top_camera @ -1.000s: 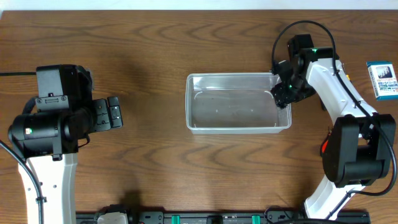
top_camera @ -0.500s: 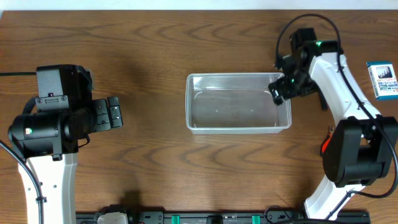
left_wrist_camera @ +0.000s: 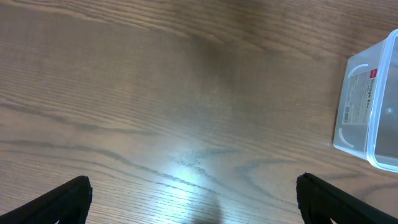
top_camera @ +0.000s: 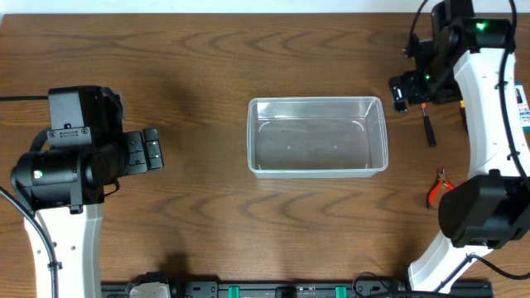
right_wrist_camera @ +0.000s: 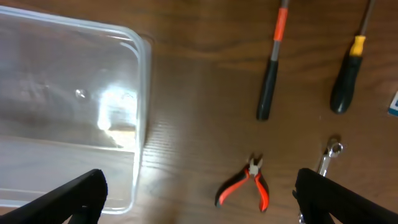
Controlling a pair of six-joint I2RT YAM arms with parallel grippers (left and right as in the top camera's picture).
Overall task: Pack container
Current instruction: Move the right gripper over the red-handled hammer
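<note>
1. My left gripper [top_camera: 152,151]: stood at the left side of the table [top_camera: 207,74] over bare wood. Its fingers were spread wide and released, well apart from the container.
2. Container [top_camera: 317,136]: one clear rectangular tub with rounded corners and a rim. It sat upright on the table a little right of centre, its long sides running left to right. My left wrist view caught one end at its right edge, with a printed label on it.
3. My right gripper [top_camera: 403,89]: hung beside the container's far right corner, apart from it. Its fingers were wide apart and unclenched.
4. Screwdriver [top_camera: 428,126]: black handle with an orange-red band. It lay on the table near the container's right end.
5. Pliers [right_wrist_camera: 253,173]: red handles. They lay flat, on the near side of the screwdriver.
6. Yellow-banded tool [right_wrist_camera: 346,87]: black handle. It lay just beside the screwdriver, on its right.
7. Metal tool [right_wrist_camera: 329,152]: small and right of the pliers; I could not tell its kind.
8. Blue-and-white box [top_camera: 524,112]: lay at the table's right edge, mostly hidden by my right arm.
</note>
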